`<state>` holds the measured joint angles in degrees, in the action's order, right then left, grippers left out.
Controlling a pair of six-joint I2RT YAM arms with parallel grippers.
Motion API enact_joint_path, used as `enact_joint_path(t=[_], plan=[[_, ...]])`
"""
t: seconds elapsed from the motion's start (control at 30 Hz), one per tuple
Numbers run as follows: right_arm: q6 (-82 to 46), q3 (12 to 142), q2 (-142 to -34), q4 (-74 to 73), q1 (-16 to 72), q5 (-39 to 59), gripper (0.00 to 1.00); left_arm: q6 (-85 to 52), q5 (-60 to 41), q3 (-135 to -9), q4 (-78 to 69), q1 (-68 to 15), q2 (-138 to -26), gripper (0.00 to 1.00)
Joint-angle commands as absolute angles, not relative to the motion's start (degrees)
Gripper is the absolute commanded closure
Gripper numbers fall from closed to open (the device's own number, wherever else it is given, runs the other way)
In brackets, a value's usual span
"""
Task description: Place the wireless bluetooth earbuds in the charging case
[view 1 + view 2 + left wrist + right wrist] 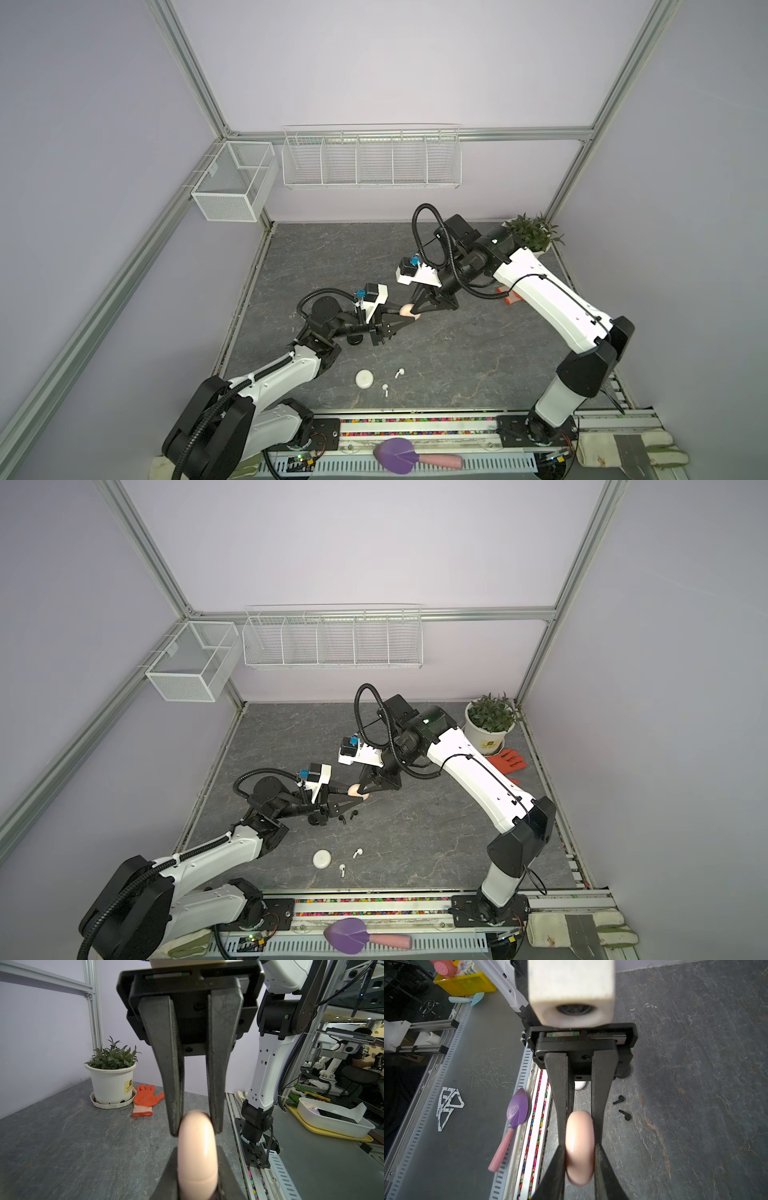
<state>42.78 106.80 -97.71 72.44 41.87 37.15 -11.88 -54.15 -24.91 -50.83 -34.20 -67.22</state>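
The left gripper (400, 316) and the right gripper (413, 311) both squeeze the pink case (579, 1147), one at each end. It looks shut (no pink earbuds show). Two black earbuds (618, 1100) lie near the pink case; two white earbuds (400, 372) lie farther from it. None of these four is in a case yet.

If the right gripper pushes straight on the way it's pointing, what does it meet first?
The pink case, already between the jaws of the right gripper. Directly behind it, head-on, comes the left gripper, shut on the case's other end. It looks like there is no free travel that way.
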Motion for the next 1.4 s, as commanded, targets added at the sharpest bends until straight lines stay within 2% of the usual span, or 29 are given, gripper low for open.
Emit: enact_joint_path(t=[0.0, 0.33, 0.67, 0.73, 0.87, 0.97, 1.13, 1.27, 1.37], plan=[[44.2, 103.8, -96.9, 71.9, 44.1, 35.9, 0.82, -12.3, -51.1, -26.2, -52.8, -34.3, -65.6, 1.00], [41.2, 98.2, -95.1, 64.2, 45.2, 30.2, 0.81, -13.8, -48.0, -26.2, -52.7, -34.3, -64.1, 1.00], [40.3, 97.1, -95.1, 62.2, 46.1, 28.9, 0.81, -14.0, -46.6, -25.8, -52.8, -34.3, -63.4, 1.00], [39.6, 97.2, -94.8, 61.7, 46.1, 28.7, 0.75, -13.7, -46.2, -25.6, -52.5, -34.3, -63.2, 1.00], [36.7, 98.4, -93.4, 60.6, 45.9, 28.5, 0.53, -13.1, -45.8, -25.1, -52.3, -34.3, -63.0, 1.00], [31.7, 98.5, -90.2, 57.5, 44.4, 29.0, 0.44, -13.1, -45.5, -24.8, -52.4, -34.3, -63.1, 1.00], [20.5, 89.2, -81.0, 42.3, 40.0, 39.0, 0.40, -13.4, -45.2, -24.3, -53.1, -34.3, -63.4, 1.00], [5.1, 73.4, -73.3, 19.2, 37.2, 48.8, 0.39, -14.1, -44.9, -24.3, -53.9, -34.3, -63.5, 1.00], [-4.6, 66.1, -71.5, 5.7, 36.4, 50.1, 0.39, -14.7, -44.9, -24.3, -54.8, -34.2, -64.0, 1.00]])
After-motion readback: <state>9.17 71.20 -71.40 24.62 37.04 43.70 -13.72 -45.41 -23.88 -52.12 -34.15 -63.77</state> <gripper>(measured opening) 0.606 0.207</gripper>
